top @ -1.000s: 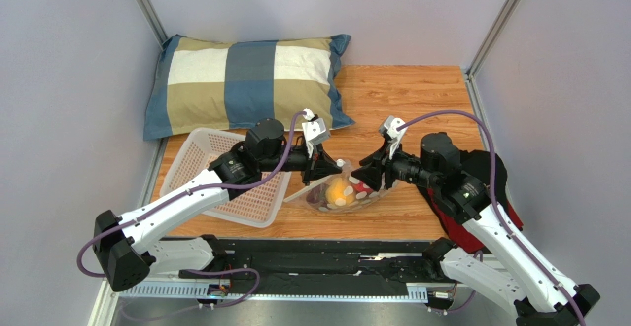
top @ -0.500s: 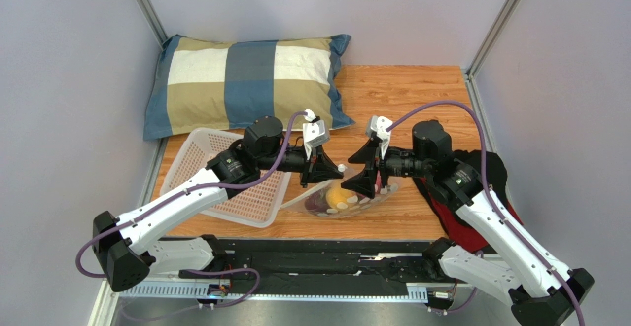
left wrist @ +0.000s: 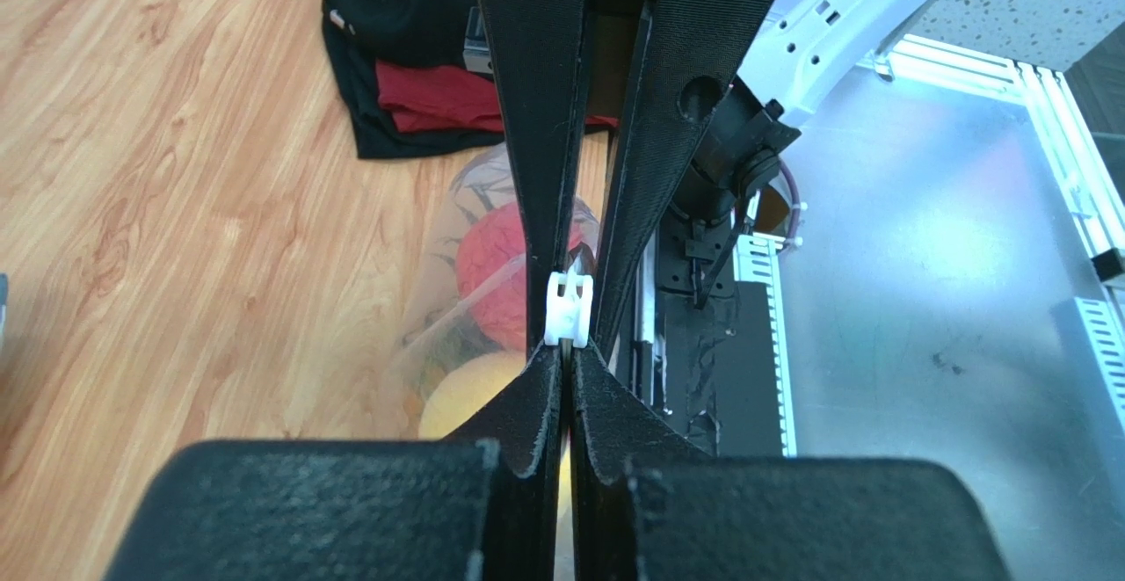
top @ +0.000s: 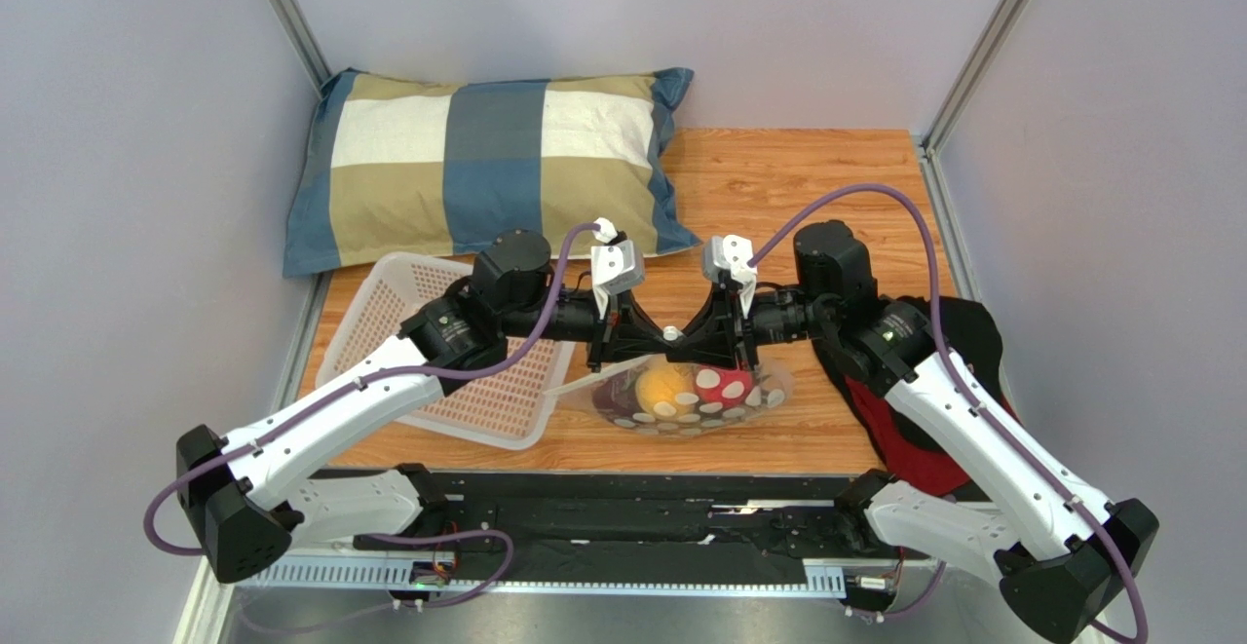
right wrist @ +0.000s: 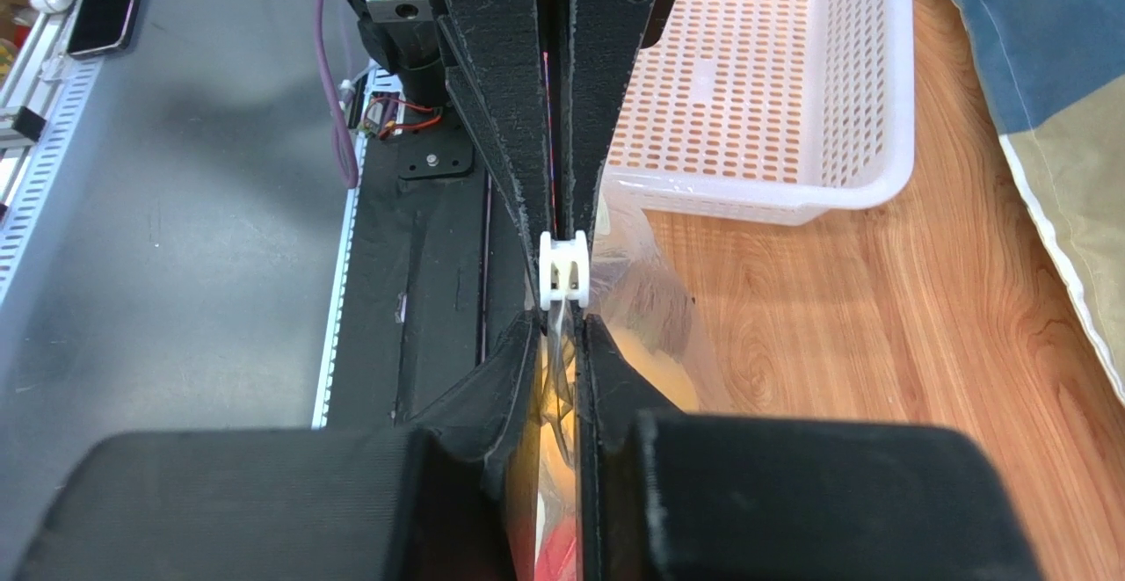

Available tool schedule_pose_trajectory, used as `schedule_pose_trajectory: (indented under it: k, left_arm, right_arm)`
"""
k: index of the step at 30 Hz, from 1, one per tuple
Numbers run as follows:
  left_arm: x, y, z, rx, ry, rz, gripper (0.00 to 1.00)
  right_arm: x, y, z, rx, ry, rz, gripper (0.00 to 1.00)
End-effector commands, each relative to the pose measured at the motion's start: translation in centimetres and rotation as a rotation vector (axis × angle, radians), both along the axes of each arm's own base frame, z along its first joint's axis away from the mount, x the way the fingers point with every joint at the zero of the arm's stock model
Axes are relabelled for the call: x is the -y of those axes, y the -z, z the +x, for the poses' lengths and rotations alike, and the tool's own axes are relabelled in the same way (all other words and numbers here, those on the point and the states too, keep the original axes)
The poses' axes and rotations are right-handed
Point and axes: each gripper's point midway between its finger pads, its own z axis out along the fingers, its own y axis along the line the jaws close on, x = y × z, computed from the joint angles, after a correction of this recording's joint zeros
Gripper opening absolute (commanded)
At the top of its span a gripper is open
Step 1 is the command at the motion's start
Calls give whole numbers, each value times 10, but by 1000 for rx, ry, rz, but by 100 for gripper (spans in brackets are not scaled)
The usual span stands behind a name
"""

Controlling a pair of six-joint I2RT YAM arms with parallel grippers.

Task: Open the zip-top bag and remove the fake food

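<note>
The zip-top bag (top: 688, 399) hangs low over the wood table, its white-spotted face showing. Inside it I see the yellow-orange fruit (top: 666, 381), the red berry (top: 728, 386) and the dark purple piece (top: 627, 396). My left gripper (top: 649, 337) and right gripper (top: 690, 337) face each other tip to tip, both shut on the bag's top edge. The white zip slider (top: 669, 333) sits between them. In the left wrist view the left gripper (left wrist: 568, 360) pinches the edge just below the slider (left wrist: 565, 308). In the right wrist view the right gripper (right wrist: 561, 331) does the same at the slider (right wrist: 564, 269).
A white perforated basket (top: 439, 359) stands left of the bag. A checked pillow (top: 483, 162) lies at the back left. A black and red cloth (top: 944, 381) lies at the right. The black front rail (top: 630, 505) runs along the near edge.
My right gripper has slid left along the bag's top edge until its tips meet the left gripper's at the slider. The bag has turned its spotted face up.
</note>
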Motion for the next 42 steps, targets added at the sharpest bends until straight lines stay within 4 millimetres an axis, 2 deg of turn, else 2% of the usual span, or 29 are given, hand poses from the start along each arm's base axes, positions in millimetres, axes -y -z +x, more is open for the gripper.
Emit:
schedule_pose_trajectory:
  k: [1,4,8,9,10,11,13,14,20,24,25,27,28,29,31,32,35,42]
  left_arm:
    - [-4,-46,-5,84,-1,-99,0]
    - [-4,-43,0,70,-30,-92,5]
    - [-11,-54,-7,92,-35,-144,20]
    - [-12,-54,-8,90,-31,-146,20]
    - [-12,-55,-8,91,-38,-146,15]
    - [-12,-54,-6,88,-45,-142,0]
    - [-12,-53,-6,77,-45,-131,0]
    - [-10,-50,-6,71,-36,-126,0]
    - [-10,-53,-4,69,-49,-135,0]
    - [-11,-52,-8,69,-34,-138,0]
    - [-10,-50,-7,65,-35,-137,0]
    - [-10,-46,-7,61,-31,-129,0]
    - [-11,-46,-9,61,-30,-128,1]
    - [-12,-48,-10,71,-27,-129,9]
    - [-17,-54,-10,90,-48,-151,33]
    - [-18,-58,-10,101,-56,-170,36]
    - [-17,-68,-8,115,-56,-170,40]
    - [-4,-54,-7,85,6,-128,42]
  right_arm:
    - [-1,-4,-2,19,-21,30,0]
    - [0,1,-2,-9,-7,13,0]
    - [2,-1,-3,-12,3,21,0]
    - [1,0,-3,-14,7,21,0]
    - [1,-1,-3,-15,11,22,1]
    - [1,0,-3,-21,11,20,12]
    - [1,3,-4,-40,14,16,30]
    - [0,5,-6,-46,9,12,35]
    - [0,18,-11,-75,13,-28,44]
    - [-4,14,-2,-61,60,12,29]
    - [-7,8,1,-59,68,36,15]
    - [-8,7,8,-64,95,31,0]
    - [-8,6,10,-72,104,21,0]
    - [-8,7,11,-74,109,12,0]
    - [-6,9,9,-79,112,-2,0]
    - [-5,10,8,-76,107,-5,0]
    - [-5,10,5,-71,93,10,0]
    - [-4,10,0,-81,75,1,0]
